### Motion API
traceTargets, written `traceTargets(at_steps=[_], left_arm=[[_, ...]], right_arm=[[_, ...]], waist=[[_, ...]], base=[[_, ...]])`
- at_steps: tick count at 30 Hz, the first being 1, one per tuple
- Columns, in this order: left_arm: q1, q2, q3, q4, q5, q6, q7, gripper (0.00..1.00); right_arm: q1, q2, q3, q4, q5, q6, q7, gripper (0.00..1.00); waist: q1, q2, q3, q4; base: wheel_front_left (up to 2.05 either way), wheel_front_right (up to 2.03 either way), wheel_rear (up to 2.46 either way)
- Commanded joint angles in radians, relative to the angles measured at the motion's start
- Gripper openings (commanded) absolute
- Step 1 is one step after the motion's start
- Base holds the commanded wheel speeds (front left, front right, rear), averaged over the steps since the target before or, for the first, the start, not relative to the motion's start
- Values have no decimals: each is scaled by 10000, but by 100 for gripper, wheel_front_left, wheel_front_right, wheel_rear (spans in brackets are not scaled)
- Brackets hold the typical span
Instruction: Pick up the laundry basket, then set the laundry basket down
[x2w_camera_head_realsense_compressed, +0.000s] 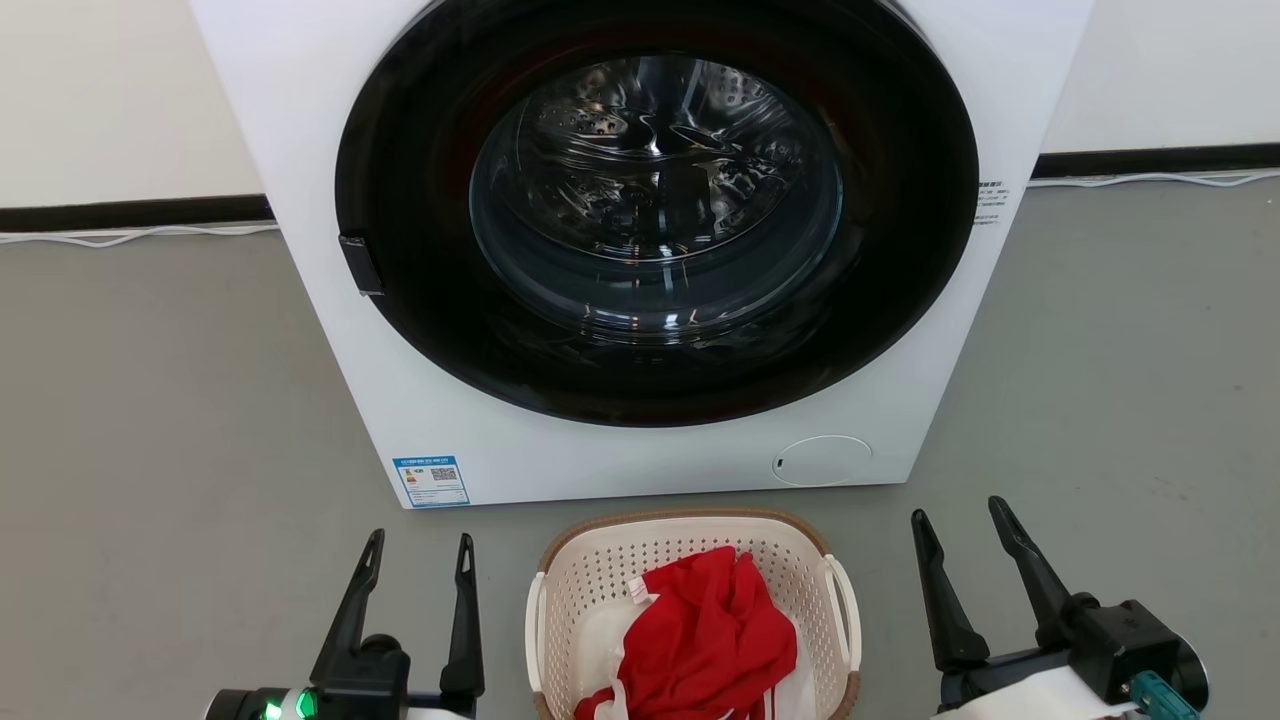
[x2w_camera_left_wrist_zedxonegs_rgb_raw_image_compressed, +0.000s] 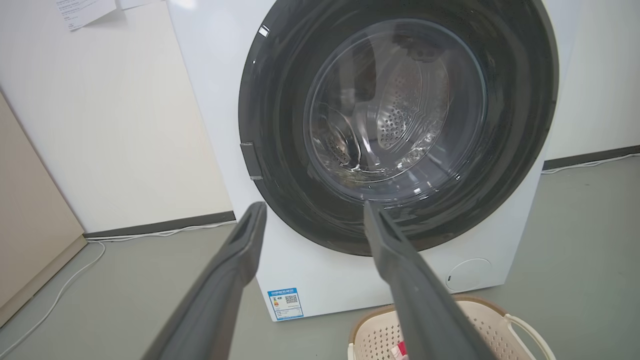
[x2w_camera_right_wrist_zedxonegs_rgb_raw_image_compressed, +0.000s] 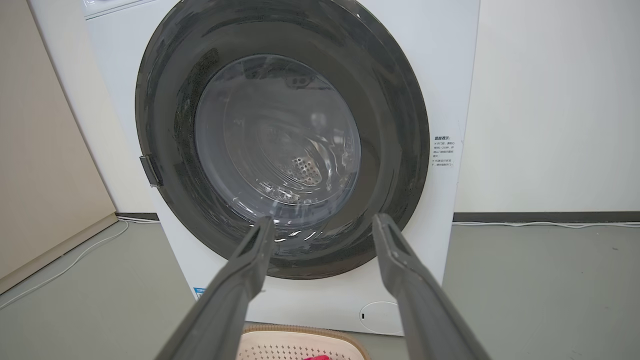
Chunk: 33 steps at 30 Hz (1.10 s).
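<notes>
The laundry basket (x2w_camera_head_realsense_compressed: 600, 585) stands on the grey floor just in front of the washing machine, cream-white and perforated with a brown rim and white side handles. Red and white clothes (x2w_camera_head_realsense_compressed: 705, 635) lie inside it. My left gripper (x2w_camera_head_realsense_compressed: 420, 550) hovers open to the basket's left, and my right gripper (x2w_camera_head_realsense_compressed: 960, 520) hovers open to its right, both apart from it with nothing between their fingers. In the left wrist view the basket (x2w_camera_left_wrist_zedxonegs_rgb_raw_image_compressed: 482, 312) peeks in at the bottom right behind my left gripper (x2w_camera_left_wrist_zedxonegs_rgb_raw_image_compressed: 312, 210). In the right wrist view its rim (x2w_camera_right_wrist_zedxonegs_rgb_raw_image_compressed: 300, 330) lies below my right gripper (x2w_camera_right_wrist_zedxonegs_rgb_raw_image_compressed: 322, 222).
A white front-loading washing machine (x2w_camera_head_realsense_compressed: 620, 450) with a shut round dark door (x2w_camera_head_realsense_compressed: 655, 210) rises directly behind the basket. Grey floor (x2w_camera_head_realsense_compressed: 170, 400) spreads on both sides. White cables (x2w_camera_head_realsense_compressed: 120, 238) run along the dark skirting at the wall. A beige panel (x2w_camera_left_wrist_zedxonegs_rgb_raw_image_compressed: 25, 240) stands far left.
</notes>
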Motion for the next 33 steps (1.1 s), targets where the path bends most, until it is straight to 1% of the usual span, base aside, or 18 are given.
traceTargets(at_steps=[1, 25, 29, 33], left_arm=[[-228, -51, 381, -258, 154, -68, -91, 100], [-215, -371, 708, -5, 317, -459, -91, 100], [-313, -421, 776, 104, 241, -581, -91, 100], [-680, -472, 856, 280, 114, -825, -92, 100]], right_arm=[[-177, -95, 203, -246, -39, 71, -134, 100], [-264, -95, 227, -252, -15, 71, -134, 100], [-418, -95, 254, -239, 72, 71, -134, 100], [-787, -95, 276, -141, 99, 71, -134, 100]], waist=[[0, 0, 5, 1], [0, 0, 211, -3], [0, 0, 498, -5], [0, 0, 1034, 16]], base=[[0, 0, 0], [0, 0, 0], [0, 0, 0], [0, 0, 0]])
